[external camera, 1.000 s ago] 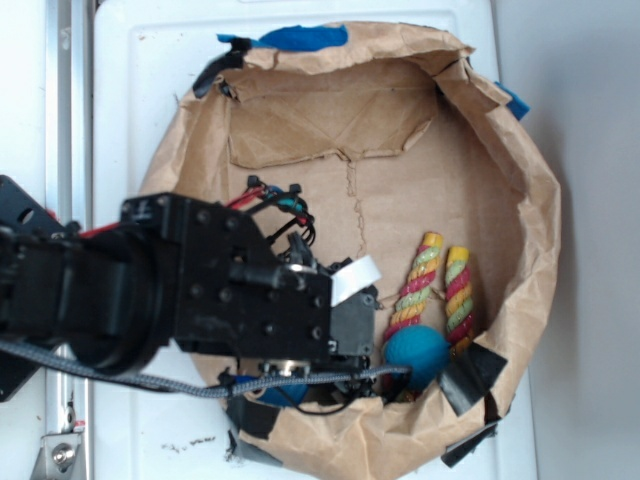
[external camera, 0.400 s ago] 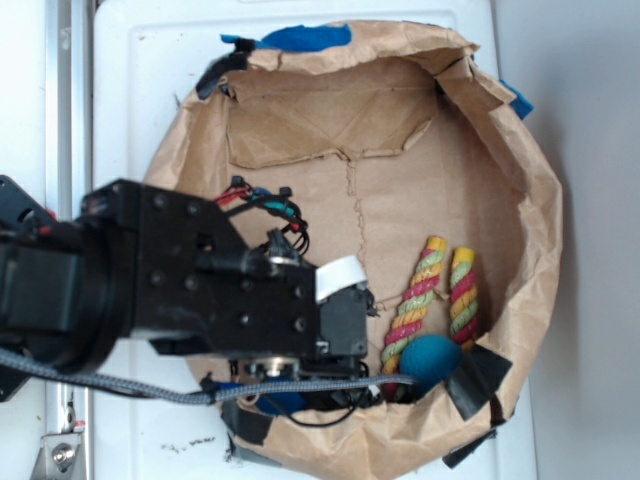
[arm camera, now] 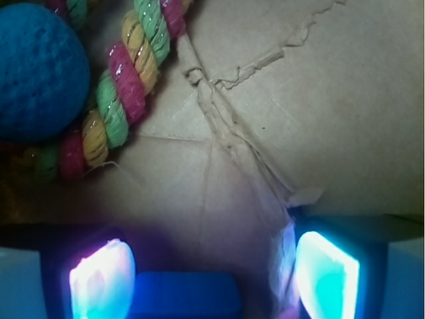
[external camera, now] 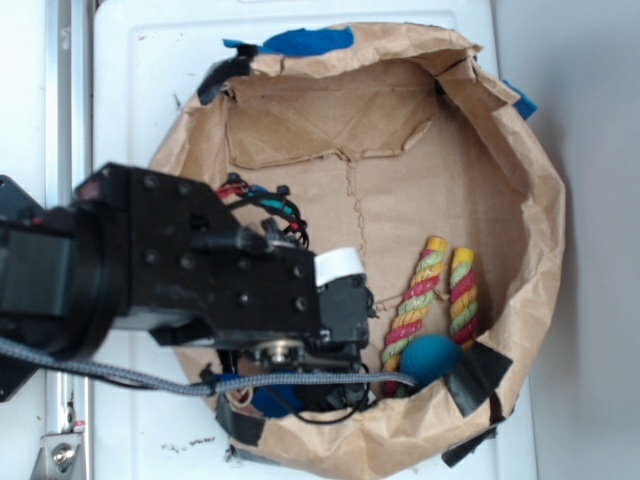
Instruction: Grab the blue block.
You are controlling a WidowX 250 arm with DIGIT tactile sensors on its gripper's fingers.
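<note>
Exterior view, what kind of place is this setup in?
Probably a lab test bench: a crumpled brown paper bin taped to a white tabletop, holding two striped rope toys and a teal ball, with a black robot arm reaching in.

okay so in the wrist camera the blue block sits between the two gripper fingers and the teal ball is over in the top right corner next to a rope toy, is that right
Not quite. In the wrist view the teal ball is in the top left corner, not the top right, touching a rope toy. The rest holds: the blue block sits low in the frame between the fingers of the gripper.
</note>
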